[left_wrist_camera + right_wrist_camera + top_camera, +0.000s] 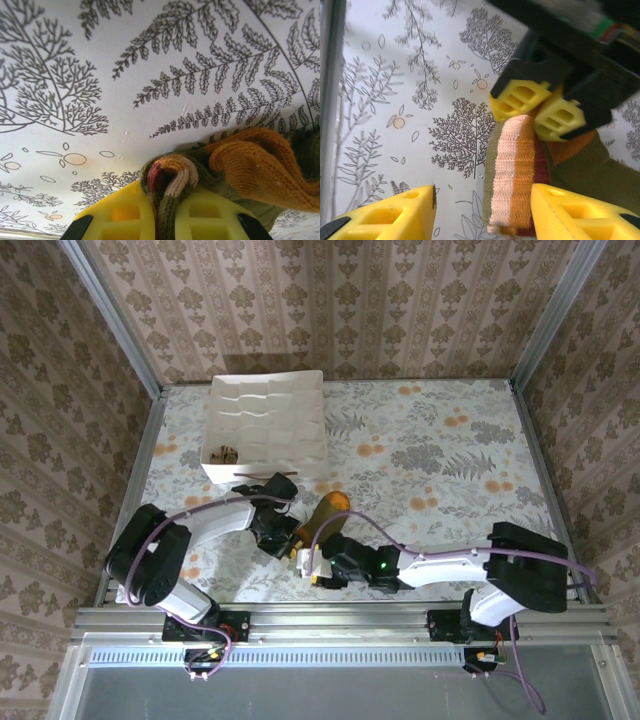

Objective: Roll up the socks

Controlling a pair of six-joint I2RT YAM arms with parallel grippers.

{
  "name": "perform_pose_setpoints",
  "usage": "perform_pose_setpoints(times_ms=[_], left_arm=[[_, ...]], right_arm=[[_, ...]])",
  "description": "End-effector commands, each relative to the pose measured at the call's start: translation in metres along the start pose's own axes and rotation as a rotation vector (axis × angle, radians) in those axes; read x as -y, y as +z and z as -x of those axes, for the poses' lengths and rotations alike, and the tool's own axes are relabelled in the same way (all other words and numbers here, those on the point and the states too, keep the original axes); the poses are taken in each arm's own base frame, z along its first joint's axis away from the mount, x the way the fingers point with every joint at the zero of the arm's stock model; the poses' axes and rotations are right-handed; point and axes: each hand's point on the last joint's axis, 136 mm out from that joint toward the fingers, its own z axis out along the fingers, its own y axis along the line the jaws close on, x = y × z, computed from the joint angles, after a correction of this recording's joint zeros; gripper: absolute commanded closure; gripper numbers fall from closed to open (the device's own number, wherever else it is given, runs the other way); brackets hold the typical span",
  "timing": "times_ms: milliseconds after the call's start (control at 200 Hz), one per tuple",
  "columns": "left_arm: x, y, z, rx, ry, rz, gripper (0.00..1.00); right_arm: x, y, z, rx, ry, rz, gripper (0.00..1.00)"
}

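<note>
The left gripper's jaws are pressed together on the olive sock; a fold of fabric is pinched between its yellow fingers, with the striped cuff bunched just above them and an orange patch spread out to the right. From the right wrist view, the same gripper is seen clamped on the sock's upper end.

The right gripper's jaws are spread. The striped cuff hangs between its two yellow fingers; a clear gap is left on one side, while on the other the cuff lies just beside the finger, and contact there cannot be told. The olive body of the sock is seen running off to the right.

From above, the left gripper and right gripper are found close together near the front middle of the table, which is covered in a floral print. The olive sock is seen rising from between them, its orange end pointing away from the arm bases. A white gridded tray is set farther back to the left, its near right corner close to the sock's orange end. A small brownish item is lodged in a near left compartment, too small to identify.
</note>
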Motion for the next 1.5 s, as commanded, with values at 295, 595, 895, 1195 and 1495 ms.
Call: perform_pose_setpoints(times_ms=[295, 595, 895, 1195, 1495], left_arm=[[-0.031, 0.005, 0.007, 0.017, -0.011, 0.130, 1.00], [-0.007, -0.030, 0.018, 0.072, 0.018, -0.080, 0.43], [0.013, -0.058, 0.024, 0.119, 0.125, -0.265, 0.32], [0.025, -0.048, 0.011, 0.100, 0.225, -0.311, 0.47], [0.041, -0.030, -0.001, 0.087, 0.283, -0.321, 0.49]], right_arm=[[0.024, 0.036, -0.030, -0.244, -0.228, -0.178, 0.64], [-0.009, 0.034, -0.072, -0.333, -0.034, -0.030, 1.00], [-0.023, 0.030, -0.092, -0.280, 0.370, 0.200, 1.00], [-0.011, 0.025, -0.108, -0.224, 0.720, 0.361, 1.00], [0.004, 0.027, -0.119, -0.223, 0.869, 0.375, 1.00]])
